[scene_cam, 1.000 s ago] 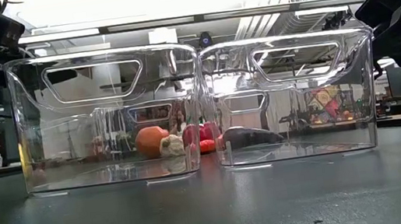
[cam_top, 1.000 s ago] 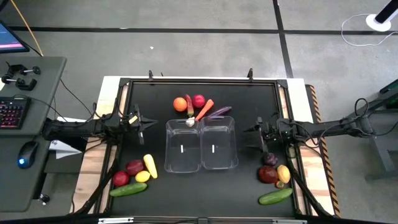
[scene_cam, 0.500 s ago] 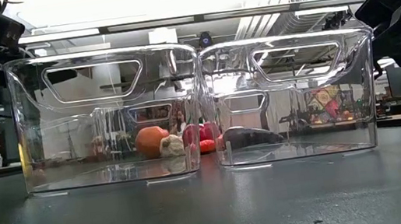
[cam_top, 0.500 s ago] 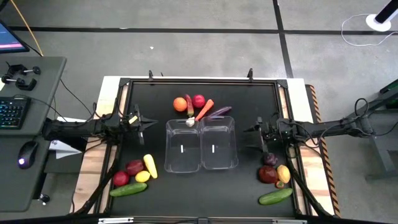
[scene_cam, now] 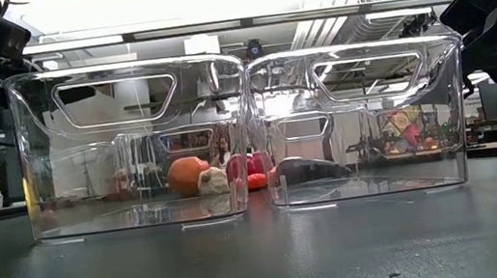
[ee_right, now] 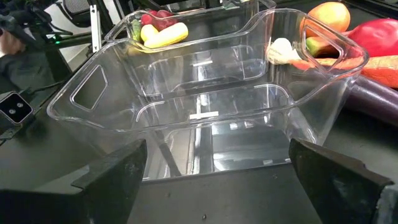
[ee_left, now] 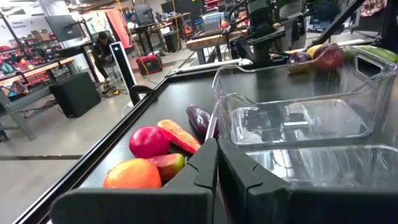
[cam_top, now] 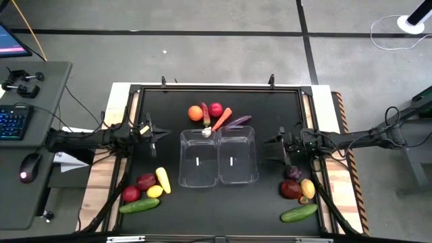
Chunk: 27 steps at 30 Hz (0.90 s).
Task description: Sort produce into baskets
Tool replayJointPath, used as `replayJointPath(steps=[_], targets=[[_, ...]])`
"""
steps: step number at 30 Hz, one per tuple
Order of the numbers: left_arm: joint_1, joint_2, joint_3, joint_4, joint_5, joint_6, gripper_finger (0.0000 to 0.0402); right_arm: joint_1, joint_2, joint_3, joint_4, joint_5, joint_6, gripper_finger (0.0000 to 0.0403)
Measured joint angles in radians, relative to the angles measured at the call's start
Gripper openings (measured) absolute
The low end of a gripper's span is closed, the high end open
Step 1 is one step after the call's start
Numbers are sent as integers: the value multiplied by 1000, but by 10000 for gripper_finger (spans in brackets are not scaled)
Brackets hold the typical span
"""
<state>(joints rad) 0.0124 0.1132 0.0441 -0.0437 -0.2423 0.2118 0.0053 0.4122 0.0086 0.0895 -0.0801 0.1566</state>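
Sitting empty at the centre of the high view, the two clear baskets [cam_top: 218,158] show that sorting has not begun: all the produce lies on the matte black table [cam_top: 169,101]. A round orange [cam_top: 195,113], a glossy red apple [cam_top: 215,109], a tapered carrot [cam_top: 222,119] and a smooth purple eggplant [cam_top: 237,121] cluster just above the baskets; more pieces lie lower left, with a cucumber [cam_top: 139,205], and lower right. The left gripper [cam_top: 159,133] hangs shut left of the baskets; the right gripper [cam_top: 270,147] stands wide open to their right, holding nothing.
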Motion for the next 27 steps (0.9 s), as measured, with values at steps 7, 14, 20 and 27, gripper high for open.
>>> replayJointPath(steps=[7, 14, 20, 27], targets=[[0, 0, 0, 0, 0, 0, 0, 0, 0, 0, 0, 0, 0, 387], [0, 0, 0, 1, 0, 17, 0, 0, 0, 0, 0, 0, 0, 387], [0, 0, 0, 18, -4, 406, 0, 0, 0, 0, 0, 0, 0, 387], [1, 23, 0, 376, -4, -64, 0, 0, 0, 0, 0, 0, 0, 387]])
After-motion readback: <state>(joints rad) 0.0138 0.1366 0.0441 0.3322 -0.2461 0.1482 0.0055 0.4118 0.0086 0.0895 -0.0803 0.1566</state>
